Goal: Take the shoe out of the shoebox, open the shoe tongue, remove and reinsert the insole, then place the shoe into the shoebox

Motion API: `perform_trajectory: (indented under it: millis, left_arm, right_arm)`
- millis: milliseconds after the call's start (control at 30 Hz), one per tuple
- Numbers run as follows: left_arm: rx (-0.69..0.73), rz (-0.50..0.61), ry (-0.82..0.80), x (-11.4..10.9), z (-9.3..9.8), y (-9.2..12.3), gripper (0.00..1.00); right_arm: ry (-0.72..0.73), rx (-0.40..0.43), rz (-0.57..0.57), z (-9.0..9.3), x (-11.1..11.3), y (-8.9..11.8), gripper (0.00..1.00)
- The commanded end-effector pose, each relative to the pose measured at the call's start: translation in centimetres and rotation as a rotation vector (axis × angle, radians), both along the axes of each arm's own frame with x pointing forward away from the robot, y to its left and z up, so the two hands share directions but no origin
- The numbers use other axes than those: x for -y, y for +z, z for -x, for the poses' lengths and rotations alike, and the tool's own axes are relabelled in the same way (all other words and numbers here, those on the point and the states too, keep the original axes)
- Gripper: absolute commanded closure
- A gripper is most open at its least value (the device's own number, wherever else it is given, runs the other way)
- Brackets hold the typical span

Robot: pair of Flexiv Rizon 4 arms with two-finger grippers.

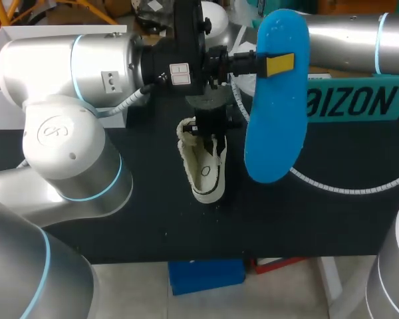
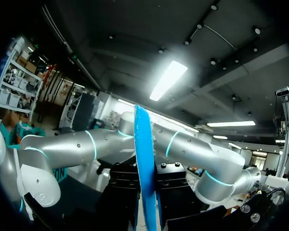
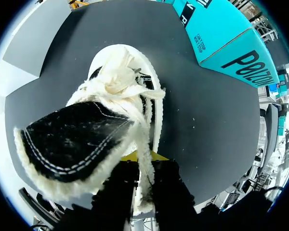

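Note:
The blue insole (image 1: 274, 113) hangs upright above the table, right of the shoe, with my left gripper (image 1: 279, 64) shut on its upper part. In the left wrist view the insole (image 2: 143, 159) stands edge-on between the black fingers of the left gripper (image 2: 147, 197). The cream fleece-lined shoe (image 1: 204, 166) lies on the black table (image 1: 153, 219), heel toward the front edge. My right gripper (image 1: 209, 136) points straight down onto its opening. In the right wrist view the black tongue (image 3: 72, 139) is folded outward, and the right gripper (image 3: 144, 166) pinches a strip of the shoe's (image 3: 120, 77) fleece edge.
A teal box (image 1: 359, 100) with lettering stands at the back right, also seen as the teal box (image 3: 231, 43) beyond the shoe. A white box (image 1: 0, 93) sits at the back left, mostly hidden by my left arm. A white coiled cable (image 1: 346, 187) lies right of the insole.

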State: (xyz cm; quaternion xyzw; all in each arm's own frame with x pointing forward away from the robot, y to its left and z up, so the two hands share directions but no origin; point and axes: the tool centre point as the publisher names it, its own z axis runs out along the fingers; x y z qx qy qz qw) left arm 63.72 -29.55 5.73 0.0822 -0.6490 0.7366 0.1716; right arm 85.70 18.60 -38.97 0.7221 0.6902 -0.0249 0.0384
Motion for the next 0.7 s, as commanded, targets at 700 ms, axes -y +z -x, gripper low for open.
perform_trajectory:
  millis: [700]
  left_arm:
    - [-0.001,-0.003,0.003,0.1,0.1,0.0,1.0]
  right_arm:
    - [-0.036,-0.079,-0.73,0.6,2.9,9.6,0.0]
